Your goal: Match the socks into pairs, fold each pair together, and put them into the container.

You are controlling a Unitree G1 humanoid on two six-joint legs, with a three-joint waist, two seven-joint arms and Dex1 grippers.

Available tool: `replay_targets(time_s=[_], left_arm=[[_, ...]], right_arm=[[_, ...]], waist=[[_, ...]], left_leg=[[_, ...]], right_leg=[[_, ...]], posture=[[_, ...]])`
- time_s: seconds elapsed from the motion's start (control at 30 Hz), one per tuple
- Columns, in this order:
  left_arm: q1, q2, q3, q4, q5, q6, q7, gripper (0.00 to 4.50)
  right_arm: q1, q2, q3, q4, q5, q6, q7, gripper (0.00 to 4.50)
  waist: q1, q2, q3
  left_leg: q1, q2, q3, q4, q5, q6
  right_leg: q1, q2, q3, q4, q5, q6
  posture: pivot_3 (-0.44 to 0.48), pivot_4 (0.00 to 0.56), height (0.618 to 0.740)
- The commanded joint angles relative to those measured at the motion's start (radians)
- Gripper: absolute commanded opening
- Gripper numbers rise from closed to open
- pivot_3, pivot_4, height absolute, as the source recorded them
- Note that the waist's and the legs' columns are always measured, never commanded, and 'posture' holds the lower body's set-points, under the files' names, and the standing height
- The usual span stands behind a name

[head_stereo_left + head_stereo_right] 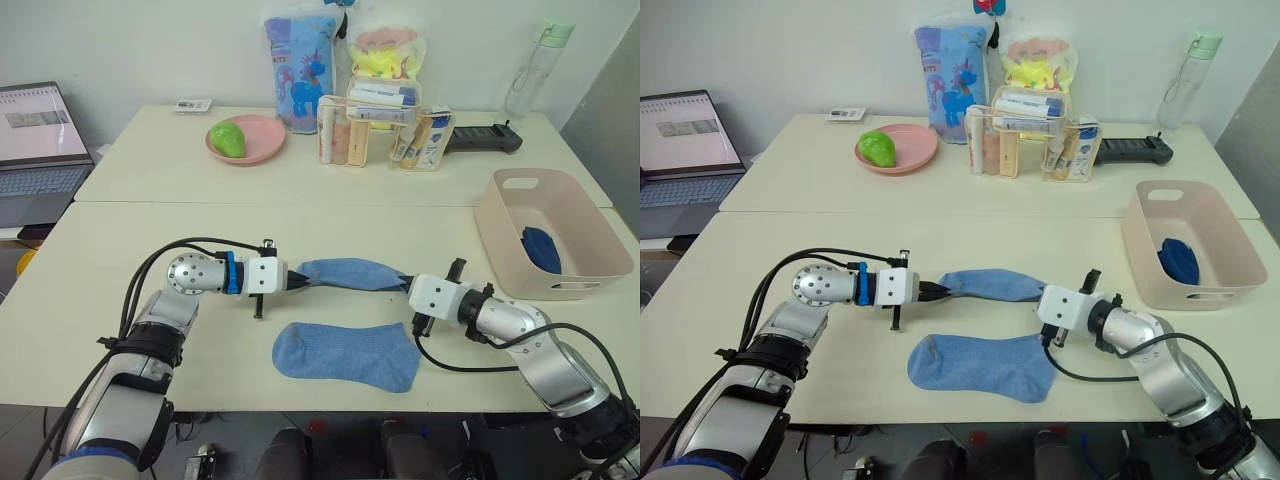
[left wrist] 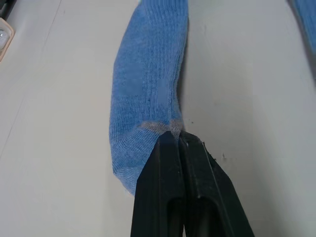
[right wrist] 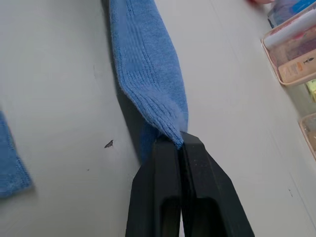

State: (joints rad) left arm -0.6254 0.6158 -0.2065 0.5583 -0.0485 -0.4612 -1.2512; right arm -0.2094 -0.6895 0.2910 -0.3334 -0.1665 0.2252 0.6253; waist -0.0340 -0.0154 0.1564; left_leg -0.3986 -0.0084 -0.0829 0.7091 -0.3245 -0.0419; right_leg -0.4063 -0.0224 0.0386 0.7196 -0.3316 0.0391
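Observation:
A light blue sock [image 1: 350,273] is stretched between my two grippers, just above the near table. My left gripper [image 1: 296,281] is shut on its left end [image 2: 163,126]. At the other end [image 3: 168,126], my right gripper [image 1: 404,283] is shut on the cuff. A second light blue sock [image 1: 345,354] lies flat on the table in front of the held one. The pale pink container [image 1: 590,270] stands at the right with a dark navy sock bundle [image 1: 541,248] inside.
On the far table stand a round pink plate [image 1: 262,135] with a green object, a clear organiser [image 1: 385,125], coloured bags, a bottle [image 1: 530,68] and a black device [image 1: 485,140]. A laptop [image 1: 35,150] sits at the left.

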Motion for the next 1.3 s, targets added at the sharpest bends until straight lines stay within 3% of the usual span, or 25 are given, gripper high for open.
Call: replay_targets(time_s=[0.03,0.23,0.33,0.43,0.53,0.73,0.93,1.07,1.27,1.3], left_arm=[[0.027,0.059,0.020,-0.162,-0.120,0.201,-0.118,0.00],[0.052,0.213,0.022,-0.476,-0.312,0.711,-0.274,0.00],[0.019,0.281,0.055,-0.586,-0.552,1.202,-0.277,0.00],[0.012,0.317,0.033,-0.608,-0.614,1.365,-0.299,0.00],[0.004,0.304,-0.012,-0.566,-0.581,1.420,-0.268,0.00],[-0.137,0.152,-0.092,-0.238,-0.388,1.282,-0.169,0.00],[-0.252,0.049,-0.132,0.000,-0.246,1.094,-0.185,0.00],[-0.341,-0.029,-0.096,0.209,-0.173,0.951,-0.101,0.00],[-0.395,-0.080,-0.053,0.359,-0.094,0.758,-0.002,0.00],[-0.402,-0.086,-0.043,0.380,-0.085,0.733,0.022,0.00]], right_arm=[[0.014,0.011,-0.072,-0.099,0.096,0.053,0.051,0.02],[0.000,0.047,-0.230,-0.321,0.417,0.521,0.114,0.02],[-0.035,0.029,-0.334,-0.440,0.671,0.886,0.153,0.02],[-0.095,0.098,-0.410,-0.458,0.789,1.067,0.097,0.02],[-0.141,0.123,-0.410,-0.411,0.789,1.154,0.025,0.02],[-0.194,0.090,-0.255,-0.300,0.695,1.089,-0.071,0.02],[-0.294,0.118,-0.148,-0.143,0.608,0.975,-0.110,0.02],[-0.345,0.109,-0.086,-0.011,0.531,0.857,-0.098,0.02],[-0.392,0.122,-0.024,0.101,0.443,0.717,-0.084,0.02],[-0.400,0.127,-0.022,0.121,0.420,0.689,-0.096,0.49]], waist=[[-0.002,0.000,0.000],[-0.008,0.000,0.000],[-0.010,0.001,0.000],[-0.014,0.001,0.000],[-0.017,0.001,0.000],[-0.008,0.001,0.000],[-0.017,0.001,0.000],[-0.019,0.000,0.000],[-0.022,0.000,0.000],[-0.022,0.000,0.000]], left_leg=[[0.000,0.000,0.000,0.000,0.000,0.000],[0.000,0.001,-0.003,0.000,0.000,0.000],[0.000,0.001,-0.005,0.000,-0.001,0.002],[-0.001,0.000,-0.009,0.000,-0.002,0.003],[0.000,0.000,-0.009,0.000,-0.002,0.003],[-0.001,-0.002,-0.007,0.001,-0.002,0.003],[-0.001,-0.001,-0.004,0.001,0.000,-0.001],[-0.001,-0.001,-0.004,0.001,0.000,-0.001],[-0.001,-0.001,-0.002,0.002,0.000,-0.001],[-0.001,0.000,-0.002,0.002,0.000,-0.001]], right_leg=[[0.000,0.000,0.000,0.000,0.000,0.000],[0.001,0.001,0.000,0.000,0.000,0.000],[0.002,0.001,0.000,0.000,0.000,0.000],[0.003,0.001,-0.001,0.000,0.000,0.000],[0.003,0.002,-0.001,0.000,0.000,0.000],[0.002,0.002,-0.003,0.000,0.000,0.000],[0.000,0.001,-0.001,0.001,0.000,0.000],[0.000,0.001,-0.001,0.001,0.000,0.000],[-0.001,0.000,-0.001,0.001,0.000,0.000],[-0.001,0.000,-0.001,0.001,0.000,0.000]], posture=[[0.000,0.150,0.703],[0.000,0.150,0.703],[0.000,0.150,0.703],[0.000,0.150,0.703],[0.000,0.150,0.703],[0.000,0.150,0.703],[0.000,0.150,0.703],[0.000,0.150,0.703],[0.000,0.150,0.703],[0.000,0.150,0.703]])
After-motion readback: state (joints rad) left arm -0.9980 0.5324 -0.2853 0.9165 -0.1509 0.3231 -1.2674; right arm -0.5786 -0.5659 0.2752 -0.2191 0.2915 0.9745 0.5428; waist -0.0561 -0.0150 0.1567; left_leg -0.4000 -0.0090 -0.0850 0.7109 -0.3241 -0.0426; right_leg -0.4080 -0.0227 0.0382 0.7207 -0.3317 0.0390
